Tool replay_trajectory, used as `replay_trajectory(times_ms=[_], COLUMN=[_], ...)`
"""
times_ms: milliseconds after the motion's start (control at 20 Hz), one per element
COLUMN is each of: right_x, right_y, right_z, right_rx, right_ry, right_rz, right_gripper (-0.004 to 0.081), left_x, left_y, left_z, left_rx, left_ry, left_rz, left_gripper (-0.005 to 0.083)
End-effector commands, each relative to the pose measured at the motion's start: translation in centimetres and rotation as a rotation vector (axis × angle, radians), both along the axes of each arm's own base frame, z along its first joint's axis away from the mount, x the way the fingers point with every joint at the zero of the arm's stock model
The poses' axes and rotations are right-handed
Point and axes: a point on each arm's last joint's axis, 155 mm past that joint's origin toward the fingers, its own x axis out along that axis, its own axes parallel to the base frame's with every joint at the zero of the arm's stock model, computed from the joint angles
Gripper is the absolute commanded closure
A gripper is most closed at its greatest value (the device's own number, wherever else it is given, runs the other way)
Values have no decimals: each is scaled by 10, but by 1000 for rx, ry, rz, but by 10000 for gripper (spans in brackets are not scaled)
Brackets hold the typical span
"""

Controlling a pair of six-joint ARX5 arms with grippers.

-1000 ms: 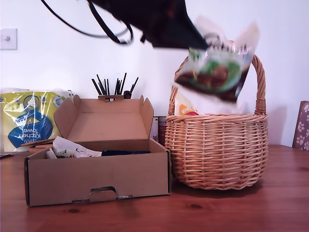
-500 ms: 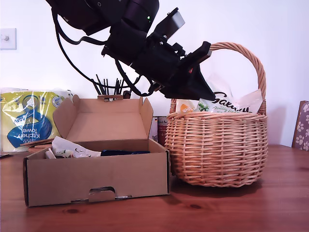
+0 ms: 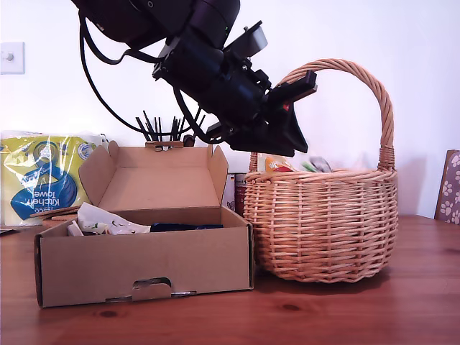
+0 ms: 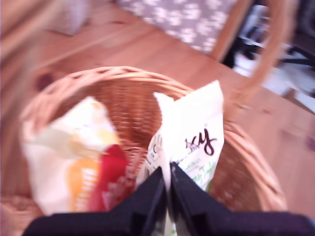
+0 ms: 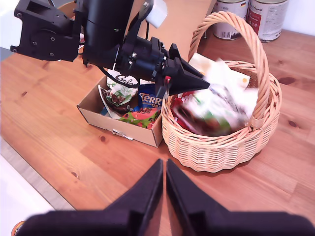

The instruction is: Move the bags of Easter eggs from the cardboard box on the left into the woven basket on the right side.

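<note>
My first gripper [image 3: 291, 144] [image 4: 168, 191] reaches down over the woven basket [image 3: 320, 223] and is shut on a white bag with black script [image 4: 192, 132], which hangs inside the basket. An orange-and-white packet [image 4: 74, 167] and a red one [image 4: 114, 182] lie beside it. In the second wrist view the held bag [image 5: 216, 105] is blurred. At the exterior view's left stands the open cardboard box [image 3: 144, 262] [image 5: 118, 125], with a pale packet [image 3: 108, 221], a dark blue one [image 5: 147, 101] and a red-green one [image 5: 140, 118] inside. High over the table, my second gripper [image 5: 165, 196] is shut and holds nothing.
A yellow-and-blue kitchen towel pack [image 3: 43, 176] stands behind the box at the exterior view's left. Dark sticks [image 3: 169, 129] rise behind the box lid. Two tins [image 5: 268, 17] stand past the basket. A patterned chair back [image 3: 449, 187] shows at the exterior view's right edge.
My first gripper came down from above the frame and lowered the bag into the basket, where it now sits below the rim. The basket's handle now shows more fully.
</note>
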Motion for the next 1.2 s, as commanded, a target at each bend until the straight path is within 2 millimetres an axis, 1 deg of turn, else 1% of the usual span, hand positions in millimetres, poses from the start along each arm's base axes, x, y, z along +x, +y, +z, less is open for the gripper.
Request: replay_trajectory(times_ms=[0, 150, 200, 350, 450, 550, 600, 750, 900, 1050, 1150], right_x=[0, 0, 0, 0, 0, 0, 0, 0, 0, 2, 2], right_y=[1, 1, 1, 1, 1, 1, 1, 1, 1, -1, -1], right_z=[4, 3, 3, 3, 3, 3, 3, 3, 3, 3, 3], right_rx=[1, 0, 0, 1, 0, 0, -2, -16, -18, -26, -26], right_ry=[-10, -10, -10, -9, -10, -10, -11, -23, -25, -26, -26], right_rz=[8, 8, 8, 8, 8, 9, 10, 20, 19, 6, 6], right_gripper=[782, 782, 782, 782, 782, 782, 782, 782, 782, 782, 782], left_x=[4, 7, 6, -8, -20, -34, -37, -38, -35, -38, -41], left_y=[-1, 0, 1, 8, 20, 36, 44, 69, 91, 111, 127], left_z=[5, 8, 10, 20, 28, 34, 35, 37, 33, 26, 17], left_rx=[-7, -6, 2, 62, 128, 201, 227, 273, 270, 264, 276], left_ry=[-23, -38, -30, -31, -50, -53, -54, -34, 0, 29, 41], left_rz=[18, 38, 37, -18, -53, -85, -92, -78, -64, -51, -31], left_gripper=[500, 508, 539, 727, 781, 794, 794, 794, 794, 794, 794])
